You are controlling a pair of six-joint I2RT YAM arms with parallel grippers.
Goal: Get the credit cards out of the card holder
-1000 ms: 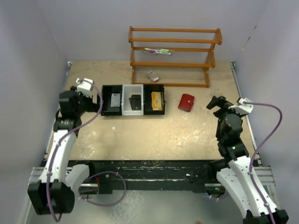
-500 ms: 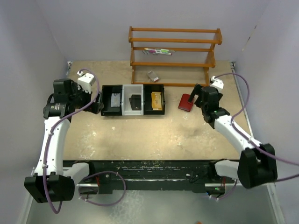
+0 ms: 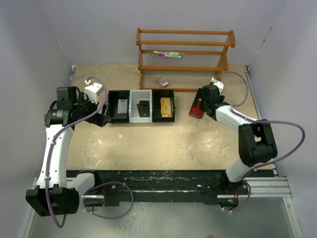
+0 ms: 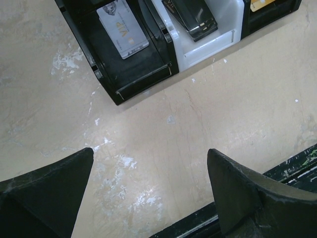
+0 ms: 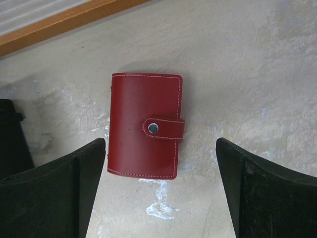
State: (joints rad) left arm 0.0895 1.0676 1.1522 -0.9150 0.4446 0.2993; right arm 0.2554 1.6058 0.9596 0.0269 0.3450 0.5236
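Just rect. red leathery wallet (image 5: 133, 114), white-stitched

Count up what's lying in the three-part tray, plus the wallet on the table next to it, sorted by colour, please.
Silver card: 1
Black cards: 2
Gold block: 1
Red card holder: 1
Total: 5

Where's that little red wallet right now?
In the top view the red wallet lies closed, right of centre, just right of the tray and in front of the wooden rack.
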